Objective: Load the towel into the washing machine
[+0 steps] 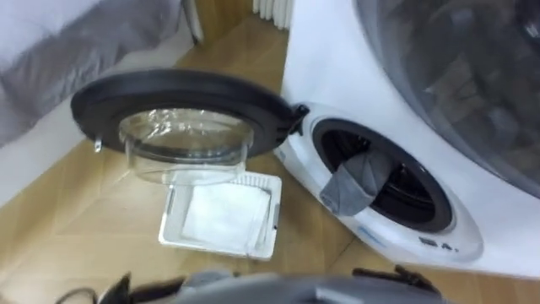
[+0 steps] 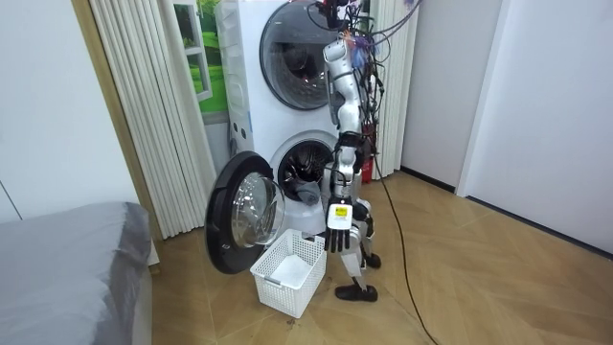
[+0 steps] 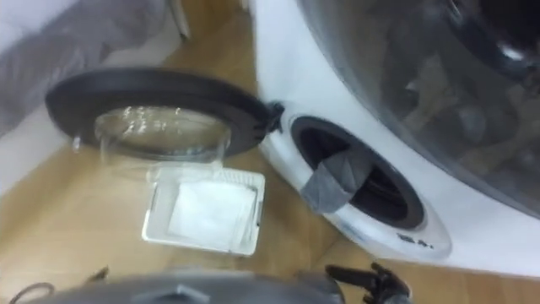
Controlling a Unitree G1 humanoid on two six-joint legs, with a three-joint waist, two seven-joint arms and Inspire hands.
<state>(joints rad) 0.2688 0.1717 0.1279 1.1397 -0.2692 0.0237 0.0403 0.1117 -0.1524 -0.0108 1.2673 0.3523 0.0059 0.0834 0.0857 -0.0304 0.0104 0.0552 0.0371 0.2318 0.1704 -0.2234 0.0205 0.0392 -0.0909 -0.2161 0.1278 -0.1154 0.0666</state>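
Grey, soft bedding (image 1: 51, 51) lies at the far left, above a pale wood-plank floor (image 1: 59, 228). Right of it, the round door (image 1: 181, 105) stands swung open, a matte black ring around clear, bowl-shaped glass. On the floor just nearer than the door sits a white, rectangular plastic basket (image 1: 169, 226) with slotted walls.

Further right rises the smooth white washing machine (image 1: 337, 59), with a dark band around its round mouth. A tinted glass porthole (image 1: 472, 59) sits above it. The towel (image 1: 354, 181), grey and limp, is draped over the left lip of that mouth. Part of it is inside the drum and part hangs down the white front.

In the room view we see the left hand (image 2: 337, 228) hanging at the robot's side, fingers straight and holding nothing, well apart from the towel. The right hand (image 3: 371, 283) shows at the near edge, below the towel and clear of it. Its dark fingers are spread and empty.
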